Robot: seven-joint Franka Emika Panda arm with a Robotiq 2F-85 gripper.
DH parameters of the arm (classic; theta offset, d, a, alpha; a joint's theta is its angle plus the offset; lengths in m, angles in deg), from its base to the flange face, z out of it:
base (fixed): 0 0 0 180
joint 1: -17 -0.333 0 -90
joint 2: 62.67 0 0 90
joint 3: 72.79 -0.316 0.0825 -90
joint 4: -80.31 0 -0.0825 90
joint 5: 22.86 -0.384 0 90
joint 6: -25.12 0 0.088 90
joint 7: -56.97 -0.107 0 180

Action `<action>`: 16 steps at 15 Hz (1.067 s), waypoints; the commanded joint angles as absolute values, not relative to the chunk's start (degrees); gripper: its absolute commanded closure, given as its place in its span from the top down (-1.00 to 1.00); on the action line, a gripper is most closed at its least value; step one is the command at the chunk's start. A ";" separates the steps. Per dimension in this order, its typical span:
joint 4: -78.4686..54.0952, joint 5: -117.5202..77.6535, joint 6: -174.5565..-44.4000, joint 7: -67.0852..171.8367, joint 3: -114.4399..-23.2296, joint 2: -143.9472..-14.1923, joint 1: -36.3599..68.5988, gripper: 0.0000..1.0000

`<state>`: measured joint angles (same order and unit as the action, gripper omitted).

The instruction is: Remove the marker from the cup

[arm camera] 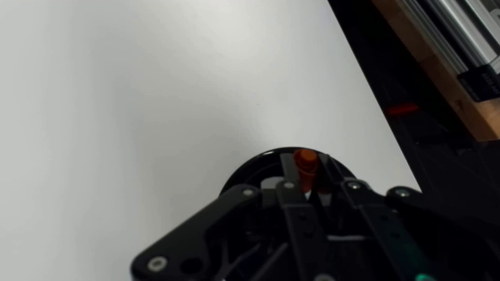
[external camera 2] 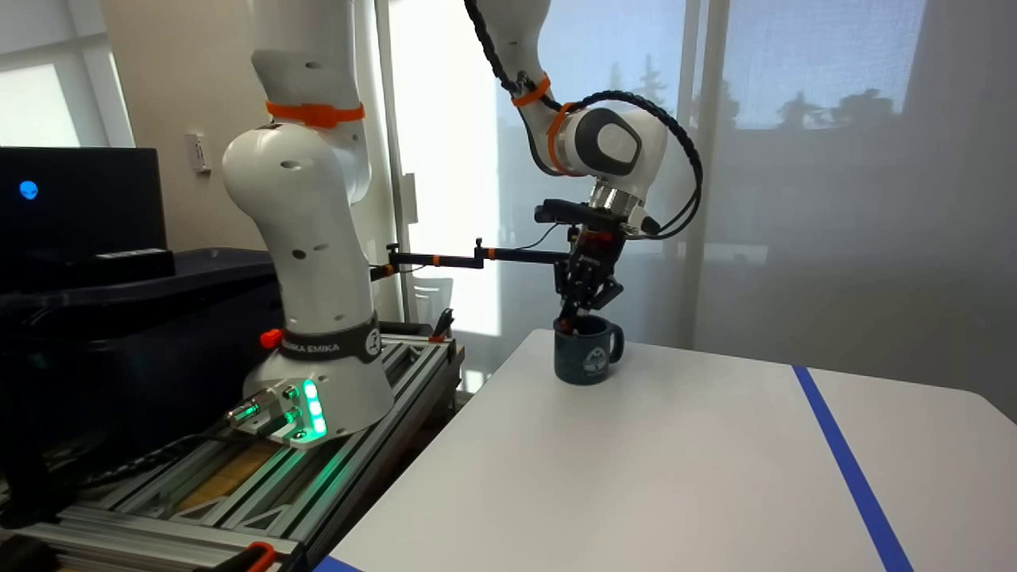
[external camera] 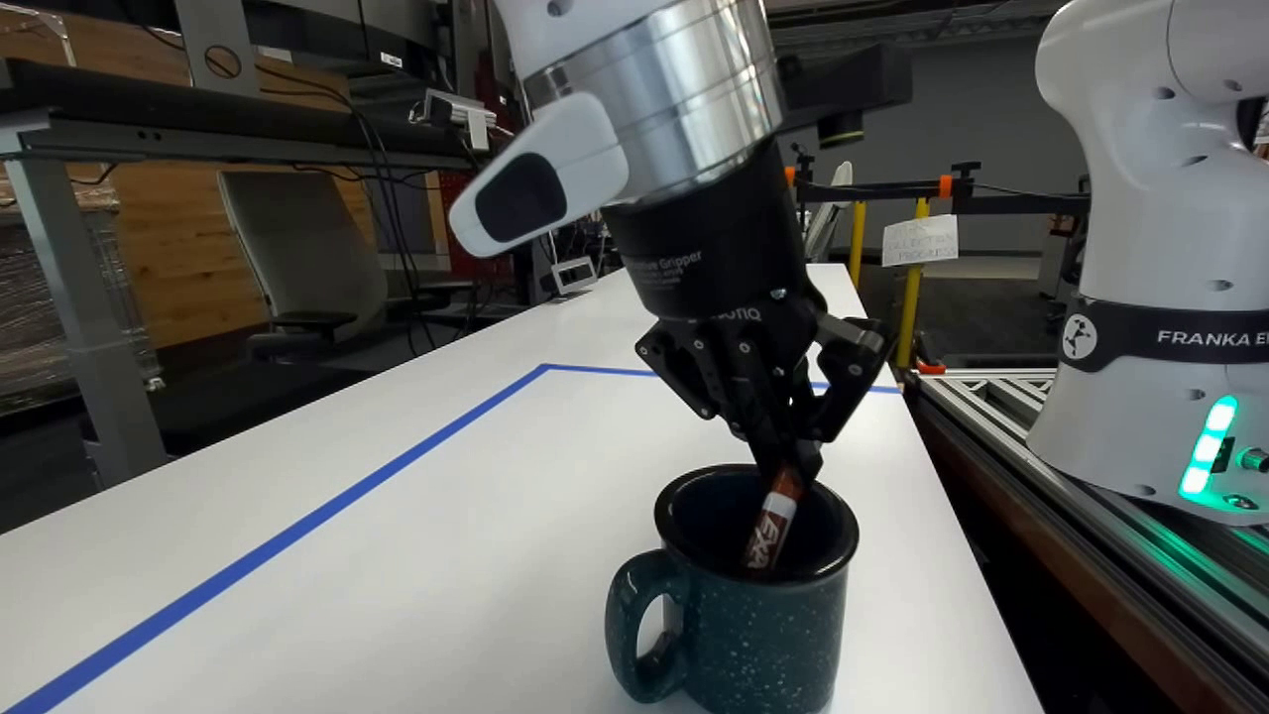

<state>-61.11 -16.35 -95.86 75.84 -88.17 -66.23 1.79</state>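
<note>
Marker (external camera: pixel 776 518) leans inside the cup (external camera: pixel 763 640), its lower end hidden behind the near rim (external camera: pixel 783 576), its top pinched in the jaws. To draw it out well, I would pull slowly along its slant, keep it off the rim, and clear the cup fully before moving sideways over the surface (external camera: pixel 446 555). I see only this 1 thing in the cup; the bottom is hidden.
</note>
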 commanded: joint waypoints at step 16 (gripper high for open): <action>-63.79 -19.32 -86.38 73.98 -90.08 -53.46 0.12 -0.91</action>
<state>-61.24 -17.77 -91.01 75.32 -89.56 -61.46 1.14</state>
